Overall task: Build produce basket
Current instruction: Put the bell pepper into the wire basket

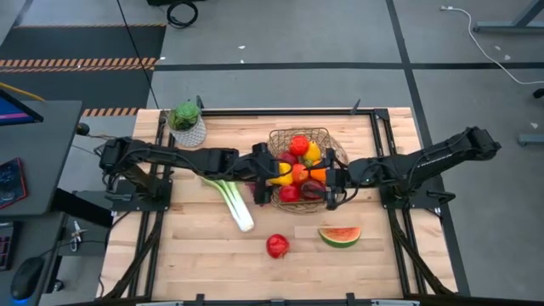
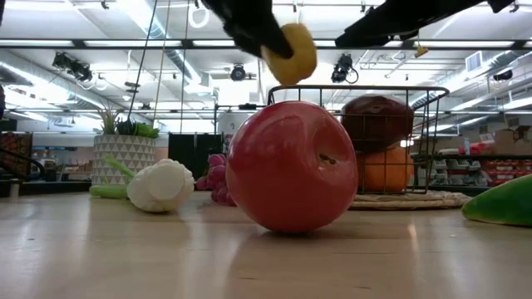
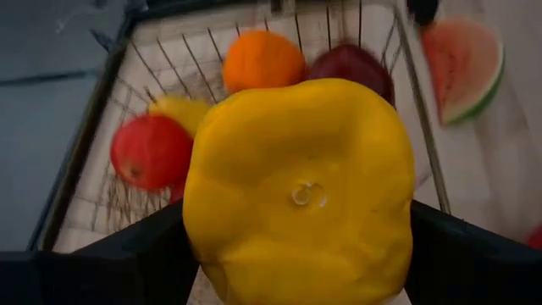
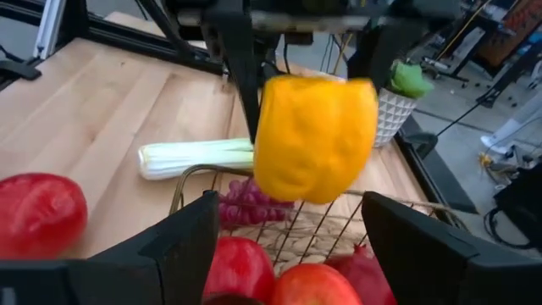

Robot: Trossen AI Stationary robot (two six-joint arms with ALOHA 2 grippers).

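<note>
The wire basket point(image 1: 297, 133) stands at the table's far middle and holds red apples point(image 3: 151, 151), an orange point(image 3: 262, 59) and a dark apple point(image 3: 351, 66). My left gripper point(image 1: 274, 176) is shut on a yellow pepper point(image 3: 301, 186), which hangs over the basket's near left rim. My right gripper point(image 4: 284, 246) stands open at the basket's near right side, facing the pepper point(image 4: 313, 135), with nothing between its fingers. On the table lie a leek point(image 1: 234, 200), purple grapes point(image 4: 250, 203), a red apple point(image 1: 277, 246) and a watermelon slice point(image 1: 339, 235). My left gripper pinches the pepper's two opposite sides point(image 3: 199, 229) between its two fingers point(image 3: 144, 254). The fingers come slanting down from the table's left. The pepper is lifted clear, above the basket's rim point(image 4: 195, 174).
A small white pot with a green plant point(image 1: 187, 123) stands at the far left corner. Dark frame rails point(image 1: 384, 161) run along the table's left and right sides. Bare wood lies along the near edge around the apple and the watermelon slice.
</note>
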